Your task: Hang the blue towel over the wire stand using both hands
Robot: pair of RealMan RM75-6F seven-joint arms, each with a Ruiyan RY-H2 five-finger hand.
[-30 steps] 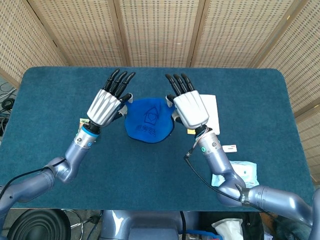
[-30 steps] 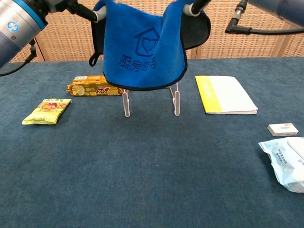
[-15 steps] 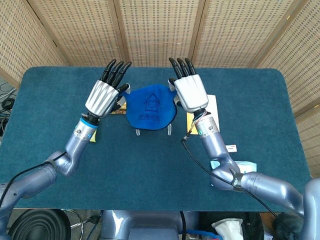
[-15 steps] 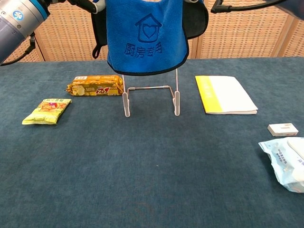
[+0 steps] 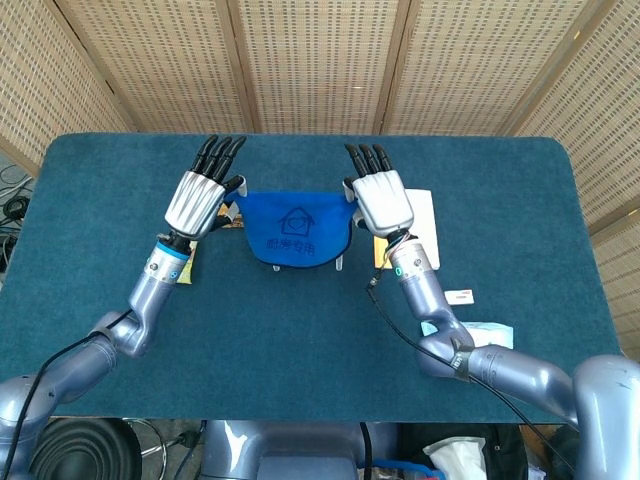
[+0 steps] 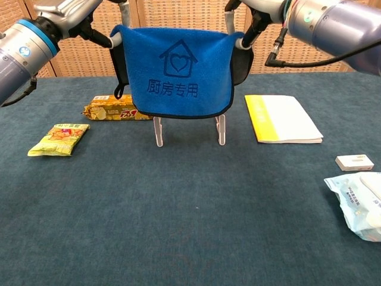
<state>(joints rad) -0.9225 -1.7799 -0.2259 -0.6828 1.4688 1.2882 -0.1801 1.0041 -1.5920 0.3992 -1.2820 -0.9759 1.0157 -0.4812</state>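
1. The blue towel (image 6: 178, 71) was stretched flat, draped in front of the wire stand (image 6: 221, 129), covering its top.
2. The left hand (image 5: 198, 198) pinched the towel's left upper corner, other fingers extended.
3. The right hand (image 5: 381, 199) pinched the right upper corner likewise.
4. A yellow booklet (image 6: 282, 118) lay beside the stand.

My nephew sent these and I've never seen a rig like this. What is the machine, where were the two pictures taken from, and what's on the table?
It is a two-armed robot with human-like hands, steered remotely by a person. One camera looks down from its head, the other forward from its chest. The left hand and right hand each hold a top corner of a blue towel, stretched above a wire stand. On the table lie a yellow snack bag, a biscuit packet, a yellow booklet, a small white box and a tissue pack.
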